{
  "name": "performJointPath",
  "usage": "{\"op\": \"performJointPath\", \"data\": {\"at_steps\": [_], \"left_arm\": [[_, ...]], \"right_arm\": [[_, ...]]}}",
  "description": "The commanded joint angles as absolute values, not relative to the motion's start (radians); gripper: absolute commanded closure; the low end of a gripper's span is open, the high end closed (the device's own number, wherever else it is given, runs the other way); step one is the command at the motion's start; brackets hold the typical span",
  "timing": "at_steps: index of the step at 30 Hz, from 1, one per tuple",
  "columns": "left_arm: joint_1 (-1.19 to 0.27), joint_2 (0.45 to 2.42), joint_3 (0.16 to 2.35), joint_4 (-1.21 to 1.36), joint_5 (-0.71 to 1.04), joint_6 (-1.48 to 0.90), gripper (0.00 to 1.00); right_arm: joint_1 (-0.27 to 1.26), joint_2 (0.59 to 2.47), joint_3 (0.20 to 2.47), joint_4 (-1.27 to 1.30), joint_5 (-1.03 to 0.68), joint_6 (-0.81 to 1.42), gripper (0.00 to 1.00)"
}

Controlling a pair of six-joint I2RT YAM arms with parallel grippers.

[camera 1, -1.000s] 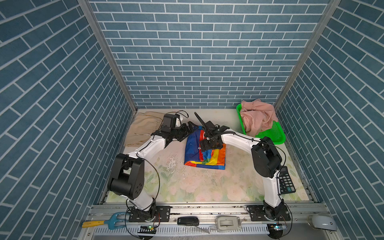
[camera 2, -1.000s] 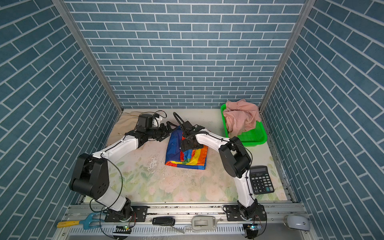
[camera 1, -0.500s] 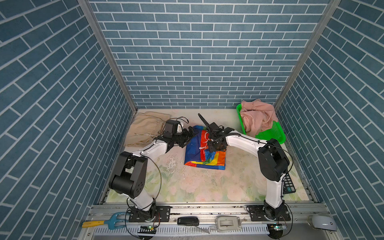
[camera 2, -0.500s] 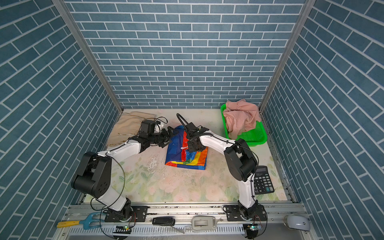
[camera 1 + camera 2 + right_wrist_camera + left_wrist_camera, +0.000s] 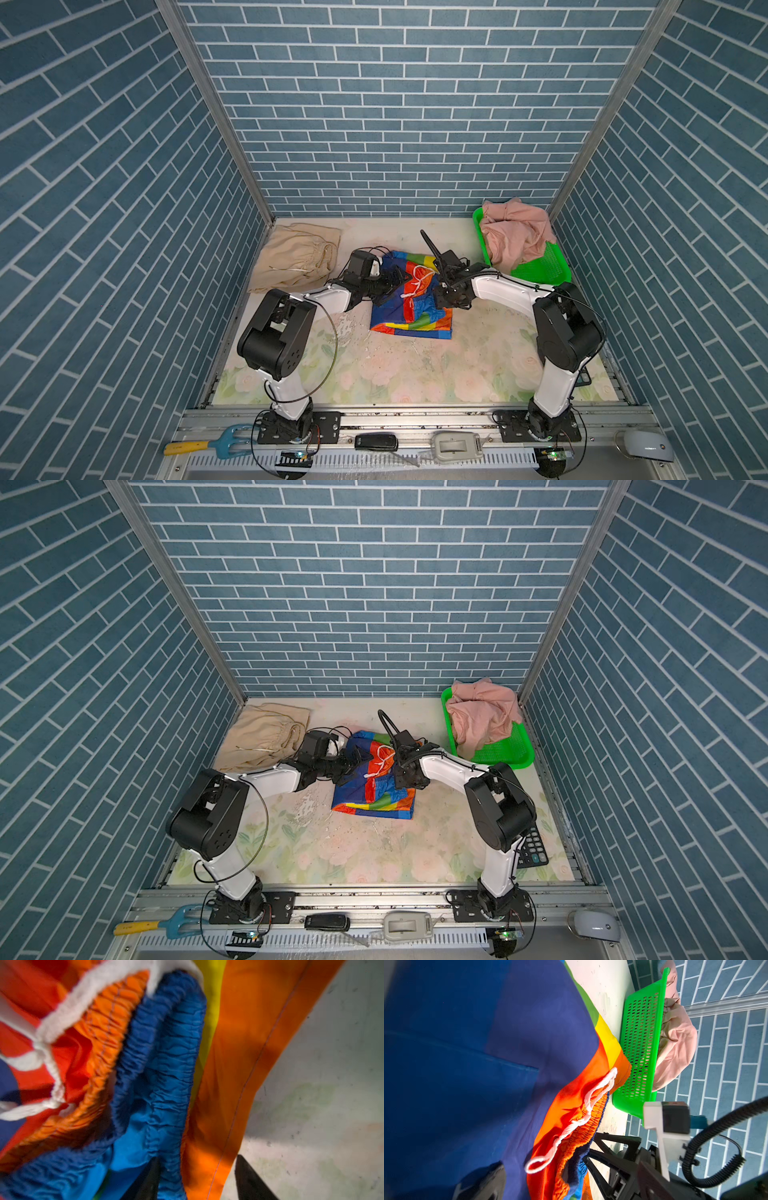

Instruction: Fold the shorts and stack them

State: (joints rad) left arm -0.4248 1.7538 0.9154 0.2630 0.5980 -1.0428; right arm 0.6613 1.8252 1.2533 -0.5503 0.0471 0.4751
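- Fabric of the rainbow-striped shorts (image 5: 409, 309): thin and shiny, probably light and slippery (apt to slide out of a shallow pinch and spring back open).
- Lying partly folded near the middle of the surface (image 5: 415, 374), a little toward the far edge, with the white drawstring (image 5: 417, 284) loose on top.
- Left pincer (image 5: 392, 283): spread wide, low at the left side of that pair, clamped on nothing that shows.
- Right pincer (image 5: 197, 1178): fingers (image 5: 249, 1180) apart, straddling the orange hem beside the blue gathered waistband (image 5: 162, 1059), not pinched shut.
- Best hold, at a guess: the elastic waistband, thicker and ridged, taken through both layers. Drawstring best left alone (would likely only pull through).
- Beige shorts (image 5: 295, 259): spread in the far left corner, matte and softer looking, probably easier to grip.
- Pink shorts (image 5: 515, 237): bunched, unfolded, in the green basket (image 5: 540, 272) at the far right corner, spilling over its rim. Soft and limp by the look, so best lifted by a high fold and shaken flat.
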Motion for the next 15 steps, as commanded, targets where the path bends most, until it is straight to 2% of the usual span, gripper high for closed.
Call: {"op": "performJointPath", "data": {"at_steps": [1, 5, 8, 11, 15], "left_arm": [[-0.402, 1.730, 0.896, 0.383, 0.609, -1.090, 0.00], [-0.350, 1.651, 1.054, 0.119, 0.618, -0.955, 0.00], [-0.308, 1.613, 1.049, 0.133, 0.637, -1.002, 0.00], [-0.261, 1.559, 0.950, 0.237, 0.630, -1.086, 0.00], [-0.230, 1.539, 0.903, 0.226, 0.650, -1.080, 0.00]], "right_arm": [[0.685, 1.766, 1.331, -0.574, 0.063, 0.500, 0.30], [0.744, 1.802, 1.442, -0.601, 0.095, 0.503, 0.13], [0.780, 1.880, 1.522, -0.622, 0.117, 0.502, 0.02], [0.800, 1.942, 1.563, -0.624, 0.121, 0.512, 0.01], [0.805, 2.002, 1.578, -0.640, 0.136, 0.510, 0.01]]}}
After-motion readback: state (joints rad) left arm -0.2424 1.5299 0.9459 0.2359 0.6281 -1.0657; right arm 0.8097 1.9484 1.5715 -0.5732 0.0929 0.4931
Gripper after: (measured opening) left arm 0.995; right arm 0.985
